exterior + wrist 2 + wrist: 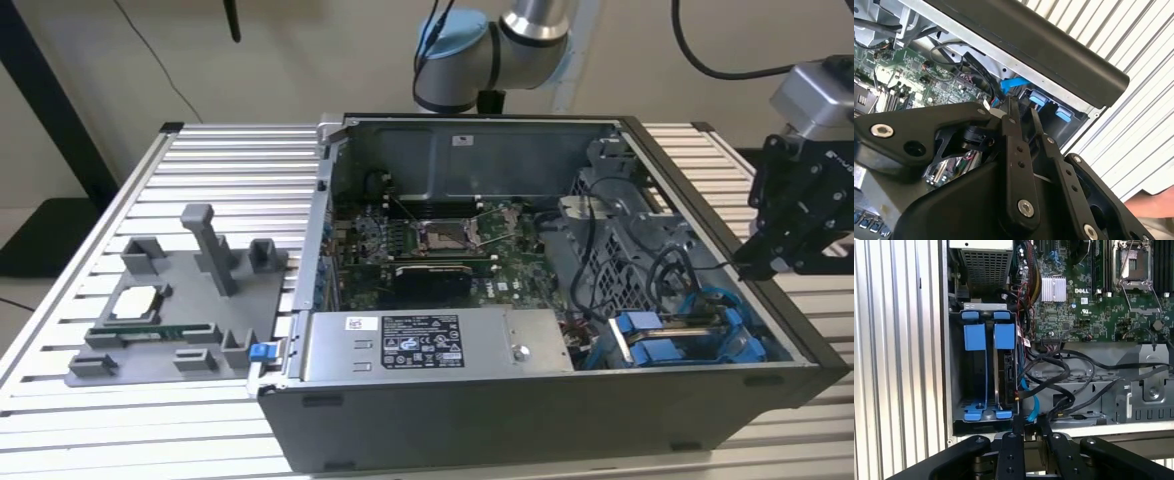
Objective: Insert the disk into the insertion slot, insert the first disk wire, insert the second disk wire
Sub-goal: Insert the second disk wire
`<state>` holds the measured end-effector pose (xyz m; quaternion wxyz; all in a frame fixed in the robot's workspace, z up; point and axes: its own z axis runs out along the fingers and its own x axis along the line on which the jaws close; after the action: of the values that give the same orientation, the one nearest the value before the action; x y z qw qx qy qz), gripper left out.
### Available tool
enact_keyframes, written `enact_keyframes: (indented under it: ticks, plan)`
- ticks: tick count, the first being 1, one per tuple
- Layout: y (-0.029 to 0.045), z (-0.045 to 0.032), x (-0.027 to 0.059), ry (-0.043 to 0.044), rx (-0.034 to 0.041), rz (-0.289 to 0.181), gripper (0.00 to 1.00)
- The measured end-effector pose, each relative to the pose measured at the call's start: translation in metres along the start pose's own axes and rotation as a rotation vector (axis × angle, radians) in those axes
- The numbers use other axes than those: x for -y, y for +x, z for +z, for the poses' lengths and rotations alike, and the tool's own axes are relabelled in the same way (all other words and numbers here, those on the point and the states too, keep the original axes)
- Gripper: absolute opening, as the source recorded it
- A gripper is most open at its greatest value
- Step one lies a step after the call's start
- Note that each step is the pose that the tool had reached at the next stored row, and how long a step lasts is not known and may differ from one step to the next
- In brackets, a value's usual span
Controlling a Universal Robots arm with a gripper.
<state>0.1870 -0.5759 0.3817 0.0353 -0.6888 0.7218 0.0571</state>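
Observation:
My gripper [761, 262] hangs above the case's wall at the exterior view's right, beside the drive cage [727, 325]. In both wrist views its black fingers [1018, 427] stand a narrow gap apart, with nothing between them. The insertion slot [956, 390] is a bay of that cage, just past the fingertips. The disk [1006, 375] stands edge-on in it, dark between blue carrier tabs [1005, 336]. A second blue carrier [974, 336] stands beside it. A blue wire [1030, 402] and several black wires [1064, 375] lie loose next to the disk's end. Whether any is plugged in, I cannot tell.
The open computer case [534, 420] lies on a slatted table [214, 160], with the motherboard [427, 240] in the middle and a silver labelled power supply [427, 345] at the front. A grey fixture [174, 300] holding small parts stands at the exterior view's left.

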Motion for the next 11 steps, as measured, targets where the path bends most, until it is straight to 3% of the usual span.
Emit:
enact_keyframes:
  ticks: [4,8,9,11]
  plan:
    - [0.0012,-0.0001,0.0001,0.0153,0.0036,-0.003,1.0]
    - [0.0017,0.0003,0.0001,0.016,0.0052,-0.003,1.0]
    - [0.0018,0.0004,0.0001,0.0161,0.0059,-0.003,0.0]
    - [0.0018,0.0008,-0.0001,0.0159,0.0084,-0.002,0.0]
